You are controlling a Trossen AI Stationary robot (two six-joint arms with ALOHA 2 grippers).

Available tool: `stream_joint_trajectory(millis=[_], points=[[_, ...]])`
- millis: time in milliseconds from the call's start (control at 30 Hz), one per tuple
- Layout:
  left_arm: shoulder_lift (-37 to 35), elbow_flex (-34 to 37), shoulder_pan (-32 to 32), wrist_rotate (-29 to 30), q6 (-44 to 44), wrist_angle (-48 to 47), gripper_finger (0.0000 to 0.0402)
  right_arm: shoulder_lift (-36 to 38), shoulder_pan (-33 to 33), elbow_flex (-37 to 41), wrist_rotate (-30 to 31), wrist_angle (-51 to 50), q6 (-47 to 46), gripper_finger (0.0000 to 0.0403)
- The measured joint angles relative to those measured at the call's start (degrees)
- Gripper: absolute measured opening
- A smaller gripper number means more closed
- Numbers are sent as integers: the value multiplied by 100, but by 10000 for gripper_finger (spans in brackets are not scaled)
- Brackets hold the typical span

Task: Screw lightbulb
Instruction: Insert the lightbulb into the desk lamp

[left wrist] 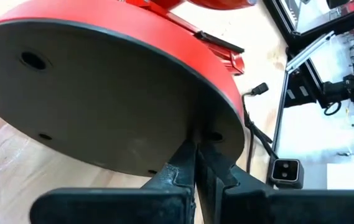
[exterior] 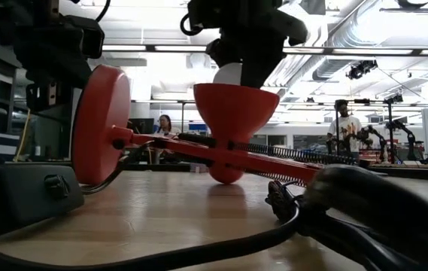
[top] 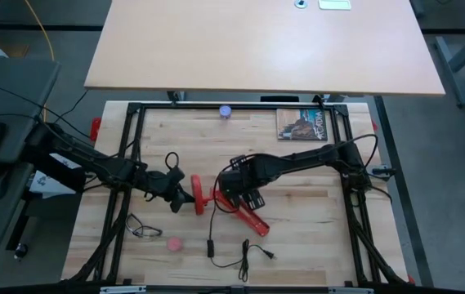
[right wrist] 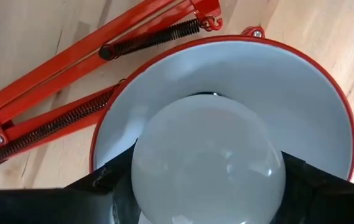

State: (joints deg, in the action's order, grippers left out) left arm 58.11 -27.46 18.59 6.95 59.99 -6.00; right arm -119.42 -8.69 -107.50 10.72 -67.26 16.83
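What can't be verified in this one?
- The lightbulb's screw base and the socket: hidden by the bulb itself inside the lamp shade, right wrist view.
- Right pincer: fingers cut off at the edge.
- High view: right arm covers the bulb.
- Left pincer is shut against the lamp base.

You've got the lamp (top: 230, 204) lying on its side mid-table (top: 297, 237). Your left gripper (top: 185, 196) sits at its base (top: 197, 198), shut against the underside. Right gripper (top: 234, 189) hangs over the shade (exterior: 233, 105), with the bulb (right wrist: 208, 158) down inside it. The cord (top: 244, 255) trails off the lamp toward the table's front edge.
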Motion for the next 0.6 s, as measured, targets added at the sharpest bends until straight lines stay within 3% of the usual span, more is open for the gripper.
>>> stream_joint_trajectory(millis=[600], points=[[-42, -2, 2, 55, 0, 77, 0, 26, 100, 513, 222, 579, -935, 240]])
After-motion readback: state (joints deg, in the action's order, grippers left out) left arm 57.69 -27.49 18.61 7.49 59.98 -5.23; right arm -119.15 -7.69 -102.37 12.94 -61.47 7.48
